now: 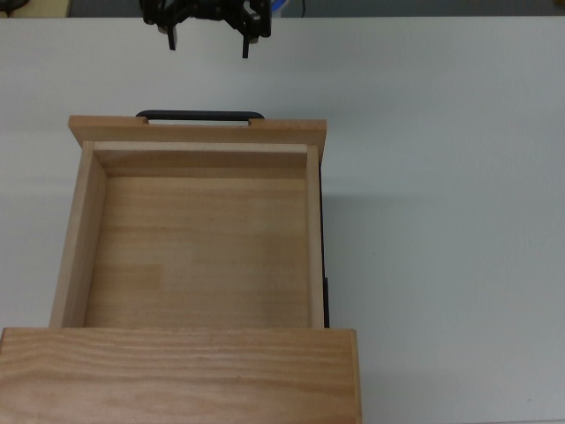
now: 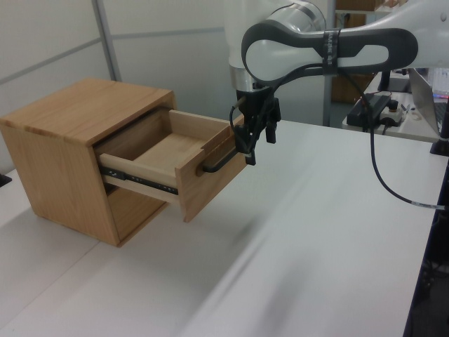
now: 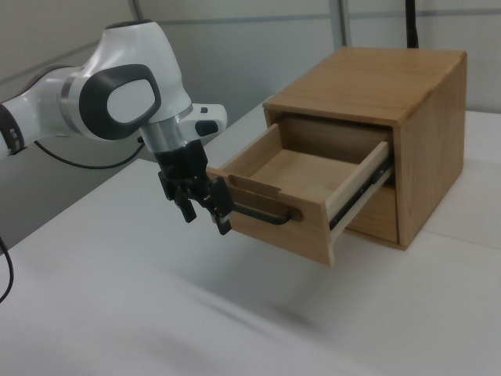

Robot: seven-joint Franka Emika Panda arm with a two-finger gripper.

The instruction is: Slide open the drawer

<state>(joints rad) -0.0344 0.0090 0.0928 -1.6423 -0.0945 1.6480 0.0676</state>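
Observation:
The drawer [image 1: 199, 247] is a light wood tray that stands pulled well out of the cabinet [image 2: 77, 112], its inside bare. Its front panel [image 1: 199, 130] carries a slim black bar handle [image 1: 199, 115]. My gripper [image 1: 209, 40] hangs open at the top view's upper edge, beyond the handle and apart from it, holding nothing. In the left view the gripper [image 2: 259, 146] sits just past the handle's [image 2: 217, 163] far end. The right view shows the gripper [image 3: 207, 220] to the left of the handle [image 3: 262, 216], with the drawer [image 3: 301, 174] open behind it.
The cabinet's grained top slab [image 1: 177, 375] fills the top view's lower edge. A black slide rail [image 2: 137, 180] shows along the drawer's side. White table [image 2: 295, 246] spreads around. Cables and equipment [image 2: 379, 105] lie at the left view's far right.

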